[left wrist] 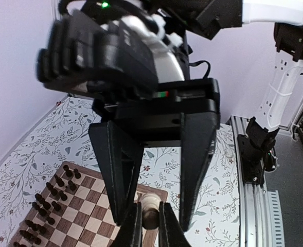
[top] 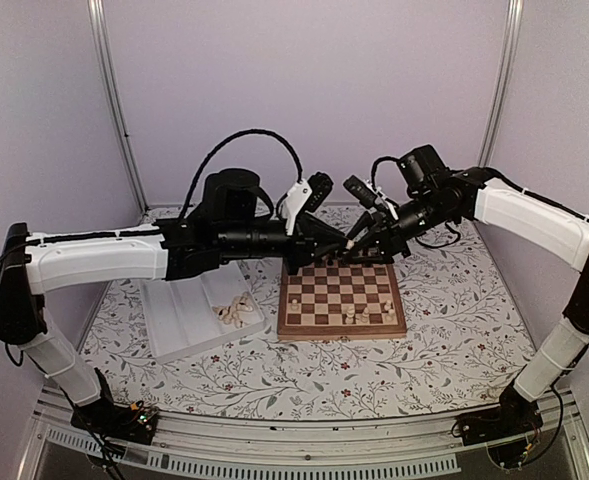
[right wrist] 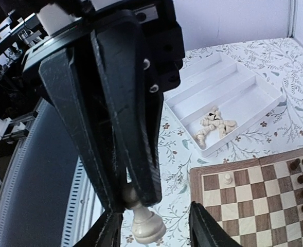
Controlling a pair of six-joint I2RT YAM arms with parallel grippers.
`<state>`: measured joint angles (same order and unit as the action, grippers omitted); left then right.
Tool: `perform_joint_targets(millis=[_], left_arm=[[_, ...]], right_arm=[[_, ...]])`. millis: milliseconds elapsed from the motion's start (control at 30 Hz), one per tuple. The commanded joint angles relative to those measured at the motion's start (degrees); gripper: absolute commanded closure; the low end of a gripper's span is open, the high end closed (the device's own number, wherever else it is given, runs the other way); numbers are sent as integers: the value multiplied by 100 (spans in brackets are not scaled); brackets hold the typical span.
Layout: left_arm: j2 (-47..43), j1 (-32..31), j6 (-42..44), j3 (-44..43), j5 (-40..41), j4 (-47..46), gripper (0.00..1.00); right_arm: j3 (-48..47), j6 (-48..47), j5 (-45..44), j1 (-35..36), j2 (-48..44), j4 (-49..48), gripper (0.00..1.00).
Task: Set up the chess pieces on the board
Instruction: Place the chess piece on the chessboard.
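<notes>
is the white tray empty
No, a heap of pale chess pieces lies in one compartment of the tray.

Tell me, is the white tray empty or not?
Not empty: the tray holds a small heap of pale chess pieces in its compartment nearest the board.

Overhead rear view, two close wrist views

One board (top: 342, 299), one tray (top: 199, 315), two arms.
</notes>
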<state>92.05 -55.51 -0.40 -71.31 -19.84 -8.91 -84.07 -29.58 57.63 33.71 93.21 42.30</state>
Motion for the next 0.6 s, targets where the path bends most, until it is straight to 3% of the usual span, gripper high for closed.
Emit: perform_joint_targets(millis=[0,267,400,567], left_arm=[[-122,4,236,-410,369,1131,94],[362,205,711,-679,1369,3340,93],[877,334,833,-945,1490,3730,93],[1592,387,964,-1530,1314,4017,92]], right_arm=[[761,-629,-954,-258,-715,14,45],[2407,-707,-793,-2235,-1615,-524,44],[3111,-541,-699,-2387,-2006,-1032,43],[3161,-589,-745,-2387,-1985,-1006,43]])
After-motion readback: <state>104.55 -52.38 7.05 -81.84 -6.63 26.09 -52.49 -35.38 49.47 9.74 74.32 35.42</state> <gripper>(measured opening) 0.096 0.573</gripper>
